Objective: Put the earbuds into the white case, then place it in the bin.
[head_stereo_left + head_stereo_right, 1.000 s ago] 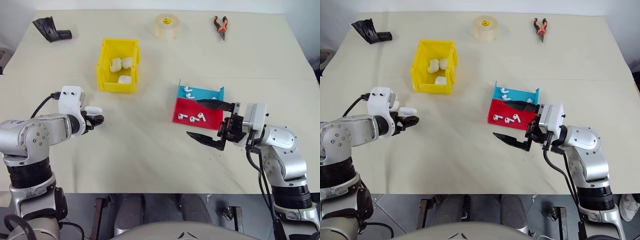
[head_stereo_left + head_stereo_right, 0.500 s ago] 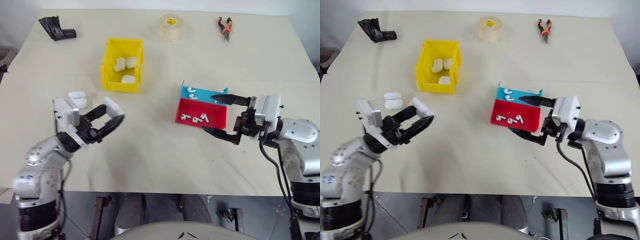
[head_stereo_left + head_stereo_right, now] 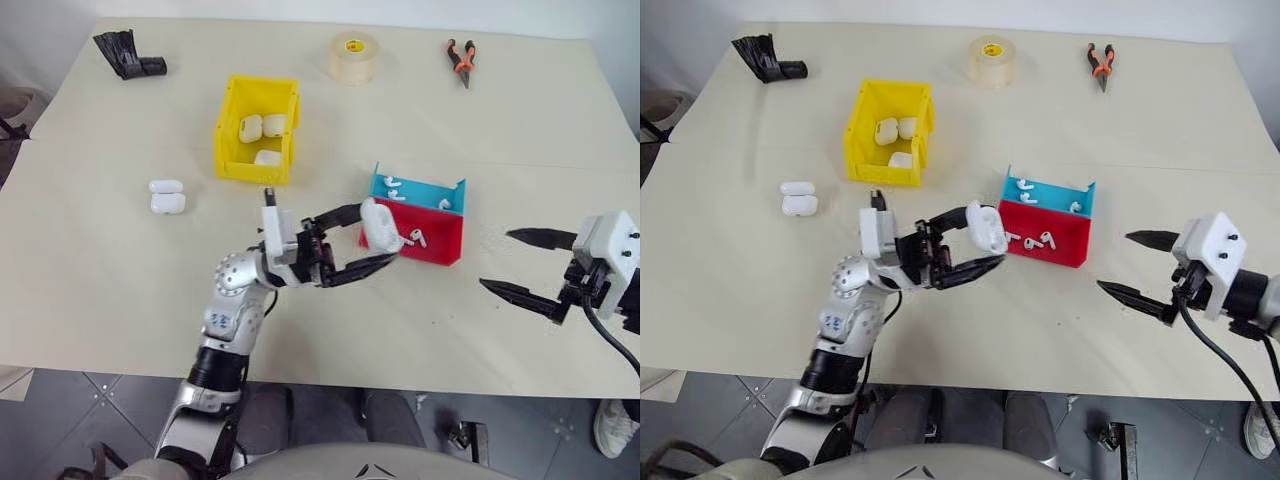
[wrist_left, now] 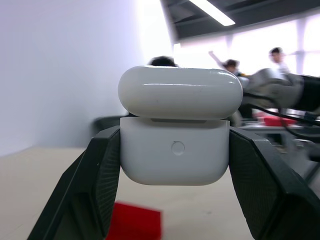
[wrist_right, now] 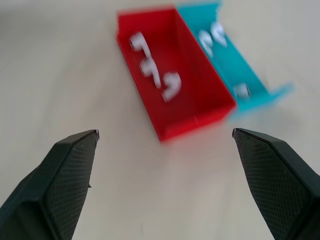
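So left fingers clamp the white case, right fingers wide, earbuds unloaded, bin waiting.

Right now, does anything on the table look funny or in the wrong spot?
Not much. The white case in the left claw has its lid a little open, not snapped shut. One more case sits alone on the table, outside the yellow bin. Nothing looks spilled or broken.

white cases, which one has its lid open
The white case clamped in the left gripper; its lid is lifted. Those in the yellow bin look shut, but the one on the table is open too.
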